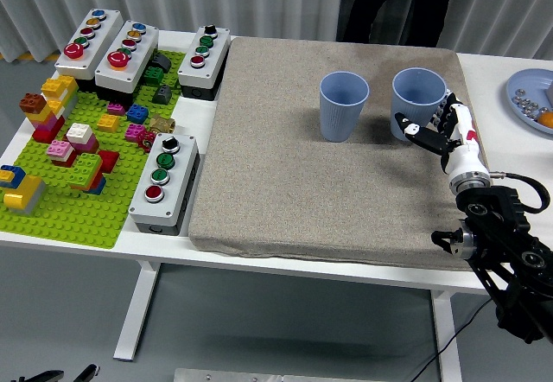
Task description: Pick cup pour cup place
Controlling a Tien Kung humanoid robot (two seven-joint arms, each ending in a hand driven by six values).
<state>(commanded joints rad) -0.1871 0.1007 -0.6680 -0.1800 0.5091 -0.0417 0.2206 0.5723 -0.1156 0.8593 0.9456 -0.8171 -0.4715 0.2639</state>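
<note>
Two light blue cups are on the grey mat (pixel 294 183). The left cup (pixel 344 107) stands upright near the mat's middle. The right cup (pixel 417 98) is upright, and my right hand (pixel 435 130) is shut on its lower right side, thumb in front and fingers behind it. This cup sits higher in the view than the left one and looks slightly raised off the mat. I can see nothing inside either cup. My black right arm (pixel 497 252) comes in from the lower right corner.
A blue plate (pixel 529 98) with small items lies at the right edge. Button boxes (pixel 164 183) and a green brick plate (pixel 78 200) with bricks fill the left side. A person in dark clothes (pixel 397 2) stands at the far side.
</note>
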